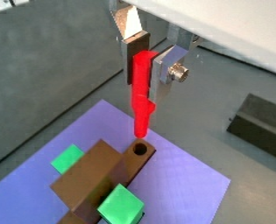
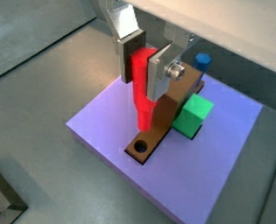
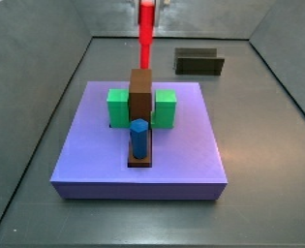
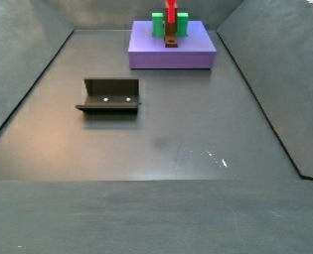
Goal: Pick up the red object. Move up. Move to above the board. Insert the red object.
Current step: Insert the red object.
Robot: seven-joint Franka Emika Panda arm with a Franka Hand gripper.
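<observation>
Your end effector (image 1: 144, 61) is closed on the red object (image 1: 141, 96), its silver fingers (image 2: 164, 72) pinching the upper part of the stick so that it hangs upright. In both wrist views the lower tip of the red object sits just above the round hole (image 1: 139, 150) at one end of the board (image 1: 95, 179); whether the tip has entered the hole cannot be told.

The board lies along the middle of the purple platform (image 3: 194, 155), with a green block (image 3: 118, 107) touching one long side and a second green block (image 3: 166, 108) touching the other. A blue peg (image 3: 137, 138) stands upright at the board's opposite end, well apart from the hole.

Around the hole end you have bare purple surface up to the platform edge. The fixture (image 4: 108, 96) stands on the dark tabletop (image 4: 172, 139), well apart from the platform, with open floor on every side of it.
</observation>
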